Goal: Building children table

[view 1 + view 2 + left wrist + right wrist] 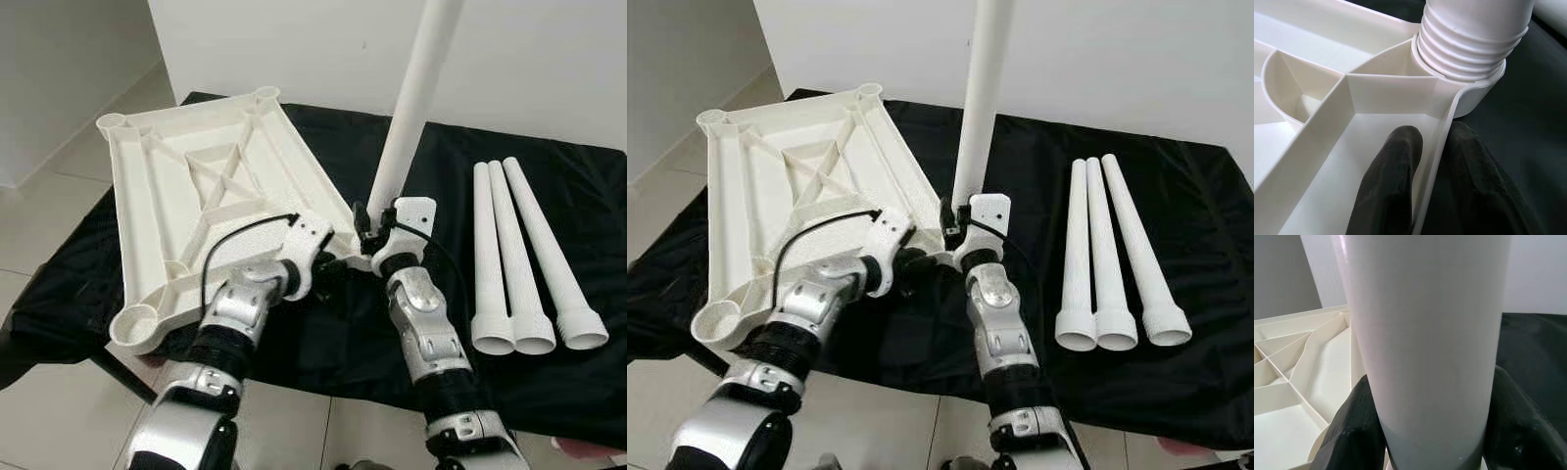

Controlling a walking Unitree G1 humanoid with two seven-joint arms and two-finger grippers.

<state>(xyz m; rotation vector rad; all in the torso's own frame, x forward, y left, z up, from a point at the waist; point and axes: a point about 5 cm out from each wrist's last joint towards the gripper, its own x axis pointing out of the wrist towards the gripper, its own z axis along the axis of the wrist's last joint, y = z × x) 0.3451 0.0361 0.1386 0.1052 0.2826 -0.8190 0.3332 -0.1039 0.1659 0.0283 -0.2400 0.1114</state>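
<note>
Black cloth covers the table, and everything else is best placed against the biggest piece on it: the white ribbed plastic tabletop panel, lying underside up with a round socket at each corner. At the panel's near corner closest to the robot's right arm, one long white plastic leg tube stands upright, its threaded end seated in that corner socket; several thread ridges show above the socket rim in the left wrist view, so by my reading it is only partly screwed home. Well apart from the panel, off toward the robot's right, three more white leg tubes lie side by side on the cloth, two touching and the third angled slightly away, flared ends toward the robot. The right hand sits just above that corner, its two black fingers closed around the lower part of the upright tube. The left hand is at the panel's near edge just beside the same corner, pinched shut on the thin edge wall, one finger inside and one outside, seemingly steadying the panel. So the build looks barely begun: one leg is going in, three sockets stand unfilled, three legs wait, and the table would then need turning over.
</note>
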